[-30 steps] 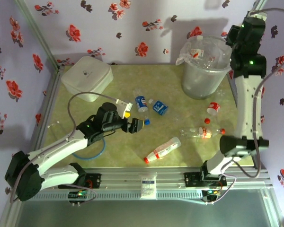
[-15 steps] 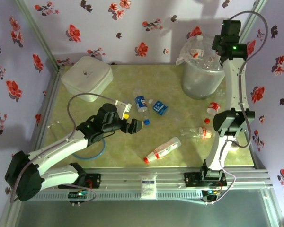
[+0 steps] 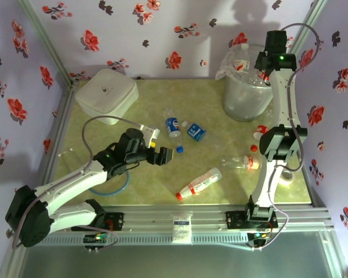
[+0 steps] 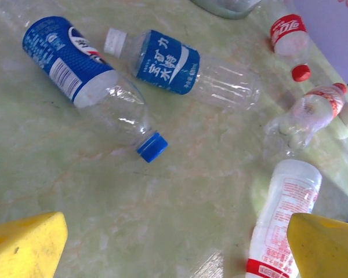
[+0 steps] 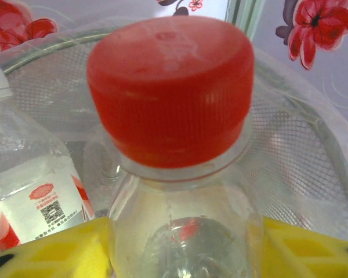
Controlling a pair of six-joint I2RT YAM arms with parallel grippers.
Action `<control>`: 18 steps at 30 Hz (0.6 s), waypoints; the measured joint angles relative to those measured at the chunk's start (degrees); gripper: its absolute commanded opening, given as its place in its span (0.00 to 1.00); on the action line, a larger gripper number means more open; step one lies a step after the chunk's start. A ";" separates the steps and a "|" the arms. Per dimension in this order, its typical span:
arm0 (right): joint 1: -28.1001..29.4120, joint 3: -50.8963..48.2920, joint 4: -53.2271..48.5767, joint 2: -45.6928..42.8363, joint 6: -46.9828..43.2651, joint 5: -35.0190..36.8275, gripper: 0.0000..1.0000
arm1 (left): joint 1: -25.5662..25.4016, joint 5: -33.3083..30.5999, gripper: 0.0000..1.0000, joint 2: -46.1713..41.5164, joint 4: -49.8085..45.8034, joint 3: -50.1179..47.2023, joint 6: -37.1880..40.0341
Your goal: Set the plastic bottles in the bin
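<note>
**Red-capped bottle at the bin, five more on the worktop**

The right claw is raised over the bin. A clear red-capped bottle stands upright between its yellow pads, which seem to press on both its sides. Behind it, inside the liner, lies a white-capped bottle with a red-white label.

The left claw hangs wide open and empty over the green worktop. Ahead of it lie a blue-capped bottle and a blue-labelled bottle with a white cap. To their right are a red-white labelled bottle, a crushed bottle and a short red-labelled bottle.
</note>
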 measured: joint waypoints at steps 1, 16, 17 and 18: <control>-0.13 0.00 0.02 0.00 0.22 -0.13 0.69 | 0.04 -0.39 0.98 0.48 -0.35 0.02 -0.13; -0.48 4.57 -2.12 -0.46 -0.22 -1.90 0.79 | 0.20 -2.32 0.98 6.54 -2.08 3.26 -2.08; -0.48 5.22 -2.47 -0.57 -0.33 -2.23 0.79 | 0.26 -2.64 0.98 7.04 -2.10 3.56 -2.49; -0.48 5.84 -2.86 -0.79 -0.35 -2.69 0.80 | 0.31 -3.17 0.97 7.67 -2.10 3.93 -2.97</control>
